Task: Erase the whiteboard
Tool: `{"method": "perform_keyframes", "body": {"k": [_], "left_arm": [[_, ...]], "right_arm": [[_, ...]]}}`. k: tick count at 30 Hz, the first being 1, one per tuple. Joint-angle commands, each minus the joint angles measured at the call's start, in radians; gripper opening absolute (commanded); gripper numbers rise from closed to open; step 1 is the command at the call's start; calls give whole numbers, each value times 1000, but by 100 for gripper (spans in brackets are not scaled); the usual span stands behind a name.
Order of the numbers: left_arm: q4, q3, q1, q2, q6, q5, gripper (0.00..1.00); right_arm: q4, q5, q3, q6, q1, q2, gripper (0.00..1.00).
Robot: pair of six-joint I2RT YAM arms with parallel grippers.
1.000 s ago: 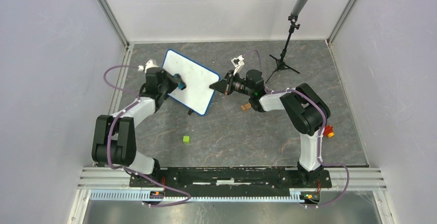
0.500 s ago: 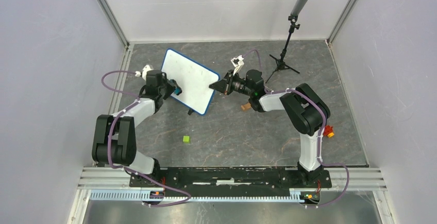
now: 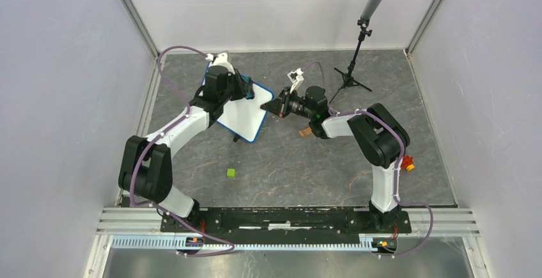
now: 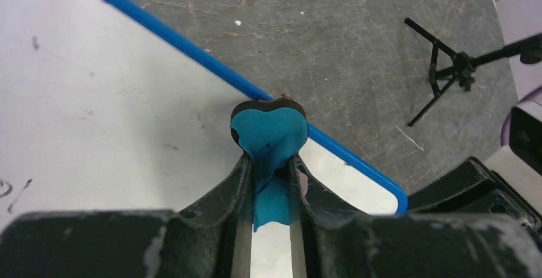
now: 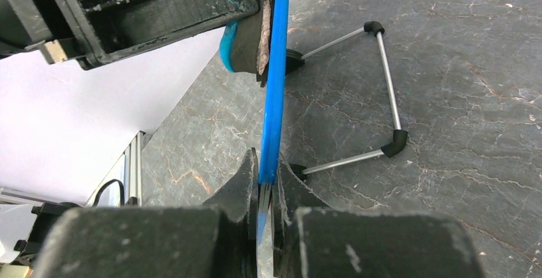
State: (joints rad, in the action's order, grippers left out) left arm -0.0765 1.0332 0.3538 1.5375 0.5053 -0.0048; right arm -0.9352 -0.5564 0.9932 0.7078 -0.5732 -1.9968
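The whiteboard (image 3: 248, 117) is white with a blue frame and stands tilted at the back of the table. My left gripper (image 3: 247, 86) is shut on a blue heart-shaped eraser (image 4: 270, 132), which presses on the board (image 4: 115, 112) close to its far edge and right corner. Faint dark marks (image 4: 13, 188) show at the board's lower left. My right gripper (image 3: 268, 107) is shut on the board's right edge, its jaws pinching the blue frame (image 5: 276, 86). In the right wrist view the eraser (image 5: 229, 51) sits against the board, and the wire stand (image 5: 383, 92) rests behind it.
A microphone on a black tripod (image 3: 350, 78) stands at the back right. A small green cube (image 3: 231, 172) lies in front of the board. A brown piece (image 3: 305, 132) lies under the right forearm, and a red-orange object (image 3: 407, 162) is beside the right arm. Walls enclose three sides.
My left arm has swept the eraser from the board's left edge across to its far right part. The right gripper and the board have stayed in place.
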Motion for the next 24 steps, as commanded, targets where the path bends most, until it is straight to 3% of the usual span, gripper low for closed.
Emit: {"method": "perform_keyframes", "body": {"k": [1,6,12,19,24], "left_arm": [[-47,47,70,49,-102,203,19],[-26,10,74,29,-121,180,18],[31,-43,27,-13,-72,15,17],[12,-210,-193,-46,222,-48,17],[-87,-368,-317,-56,324,-45,18]], "right_arm": [[-21,-120,23,-88,-44,-14,0],[-21,-120,22,-87,-43,-14,0],[-23,-120,20,-86,-43,-14,0],[-25,-121,18,-86,-43,-12,0],[-28,-122,17,-82,-43,-14,0]]}}
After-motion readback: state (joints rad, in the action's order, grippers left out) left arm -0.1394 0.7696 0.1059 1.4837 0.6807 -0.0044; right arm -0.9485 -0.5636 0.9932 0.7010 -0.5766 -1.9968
